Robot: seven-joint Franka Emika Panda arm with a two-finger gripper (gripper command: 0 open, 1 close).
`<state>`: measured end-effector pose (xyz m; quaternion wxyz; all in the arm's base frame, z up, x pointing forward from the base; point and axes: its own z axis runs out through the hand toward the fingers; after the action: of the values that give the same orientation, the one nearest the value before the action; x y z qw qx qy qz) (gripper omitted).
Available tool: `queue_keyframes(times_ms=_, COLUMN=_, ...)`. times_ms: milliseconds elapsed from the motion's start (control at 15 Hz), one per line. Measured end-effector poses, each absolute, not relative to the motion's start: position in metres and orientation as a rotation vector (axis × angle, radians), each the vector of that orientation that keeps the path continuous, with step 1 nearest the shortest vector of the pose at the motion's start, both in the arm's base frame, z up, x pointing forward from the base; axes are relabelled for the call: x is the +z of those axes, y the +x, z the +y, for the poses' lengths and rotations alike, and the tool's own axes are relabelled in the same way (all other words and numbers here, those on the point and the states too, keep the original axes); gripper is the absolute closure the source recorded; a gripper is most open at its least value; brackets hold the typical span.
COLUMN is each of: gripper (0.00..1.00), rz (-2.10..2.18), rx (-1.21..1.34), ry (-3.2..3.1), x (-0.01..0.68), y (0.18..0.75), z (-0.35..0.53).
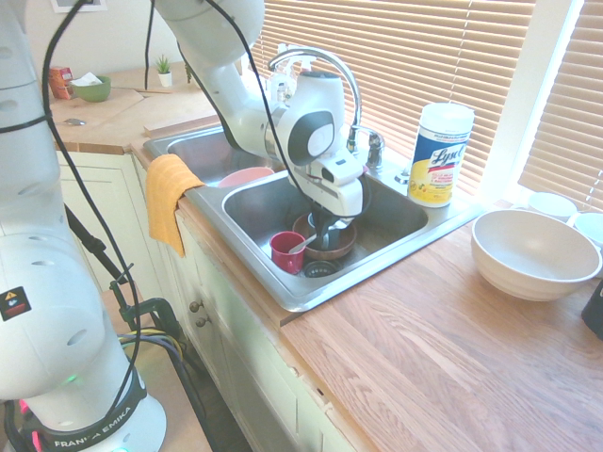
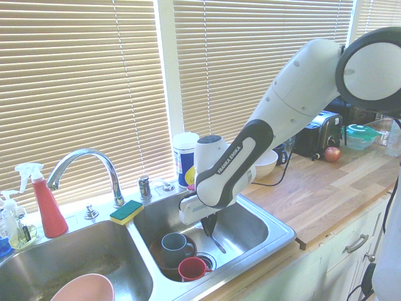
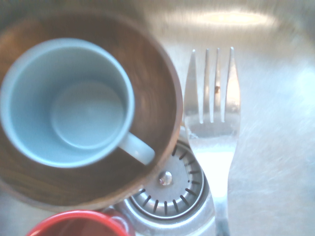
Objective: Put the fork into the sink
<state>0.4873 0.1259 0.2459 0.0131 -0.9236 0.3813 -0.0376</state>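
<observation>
My gripper (image 1: 320, 234) is down inside the sink's (image 1: 311, 297) near basin, shut on the handle of the silver fork (image 1: 303, 243). In the second exterior view the fork (image 2: 218, 241) slants down from the gripper (image 2: 208, 227) toward the basin floor. The wrist view shows the fork (image 3: 211, 123) tines-forward over the drain strainer (image 3: 165, 191). Beside it is a brown wooden bowl (image 3: 157, 98) that holds a grey-blue mug (image 3: 69, 103). A red cup (image 3: 74, 223) sits just beside the bowl.
A pink bowl (image 1: 247, 175) lies in the other basin and an orange cloth (image 1: 168, 202) hangs over the sink's edge. The curved tap (image 2: 84, 160), a sponge (image 2: 126, 212) and a wipes canister (image 1: 441, 153) line the back rim. A big white bowl (image 1: 532, 252) stands on the wooden counter.
</observation>
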Motion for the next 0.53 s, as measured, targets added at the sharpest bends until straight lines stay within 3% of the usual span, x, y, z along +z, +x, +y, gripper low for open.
queue_keyframes(times_ms=133, gripper=1.0, rz=1.206, rx=-0.096, ry=-2.877, x=0.22, y=0.491, z=0.122)
queue_keyframes(times_ms=200, gripper=0.0, rz=1.214, rx=-0.085, ry=-2.881, x=0.211, y=0.493, z=0.12)
queue_keyframes(times_ms=533, gripper=0.0, rz=1.217, rx=-0.072, ry=-2.89, x=0.194, y=0.5, z=0.125)
